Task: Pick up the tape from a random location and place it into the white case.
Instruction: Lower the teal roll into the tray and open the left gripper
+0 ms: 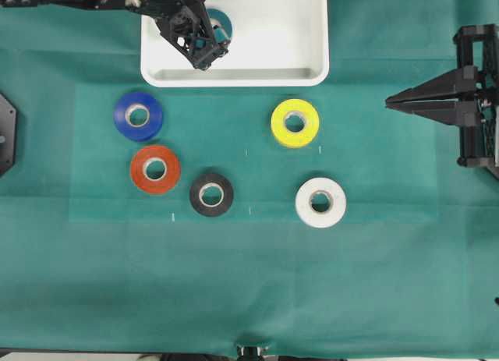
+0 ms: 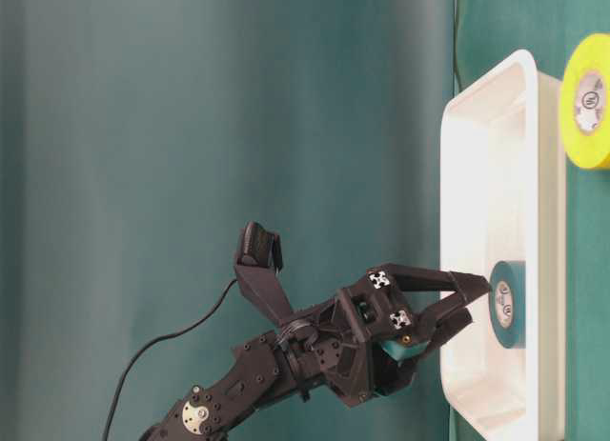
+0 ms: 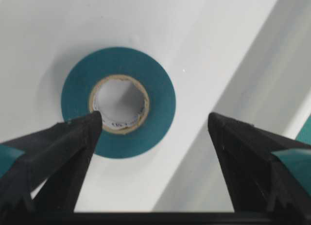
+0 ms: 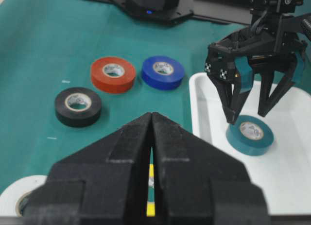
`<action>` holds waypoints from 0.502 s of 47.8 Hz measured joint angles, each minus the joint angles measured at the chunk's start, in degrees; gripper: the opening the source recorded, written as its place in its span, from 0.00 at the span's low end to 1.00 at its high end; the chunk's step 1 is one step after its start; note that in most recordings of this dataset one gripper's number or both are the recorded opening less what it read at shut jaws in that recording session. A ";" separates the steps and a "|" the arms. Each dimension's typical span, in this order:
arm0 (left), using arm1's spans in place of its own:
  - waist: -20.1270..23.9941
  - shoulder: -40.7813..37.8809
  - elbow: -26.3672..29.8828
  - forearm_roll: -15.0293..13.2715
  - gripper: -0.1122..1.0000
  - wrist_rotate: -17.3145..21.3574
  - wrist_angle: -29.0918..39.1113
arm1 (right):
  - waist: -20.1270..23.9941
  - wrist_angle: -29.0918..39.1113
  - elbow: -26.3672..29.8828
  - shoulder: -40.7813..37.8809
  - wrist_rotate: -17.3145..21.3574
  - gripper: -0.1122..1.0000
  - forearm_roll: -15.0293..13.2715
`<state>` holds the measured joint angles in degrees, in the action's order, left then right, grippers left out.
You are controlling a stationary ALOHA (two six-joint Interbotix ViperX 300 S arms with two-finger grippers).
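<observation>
No word, brand or number can be read with certainty in any view. Small dark print is seen on the pale inner core of the tape [image 3: 118, 102] in the left wrist view, at the lower edge of the core, but it is too blurred to be made out. A similar small round mark is seen on the core of the yellow roll [image 2: 590, 96] at the upper right of the table-level view, also illegible. Black-and-white square marker patterns are borne by the left gripper [image 4: 253, 114] body; they carry no letters.
</observation>
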<state>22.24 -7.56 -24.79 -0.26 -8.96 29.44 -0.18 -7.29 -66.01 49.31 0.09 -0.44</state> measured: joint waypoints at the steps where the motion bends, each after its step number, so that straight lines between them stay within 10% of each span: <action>1: 0.00 0.09 0.09 0.00 1.00 0.00 0.18 | 0.00 0.00 0.00 0.00 0.00 0.10 0.00; 24: 0.00 4.66 1.05 0.00 1.00 0.09 6.06 | -0.09 0.09 0.00 0.09 0.00 0.10 0.00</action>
<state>22.24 -2.90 -23.73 -0.26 -8.88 35.51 -0.26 -7.21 -66.01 49.39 0.09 -0.44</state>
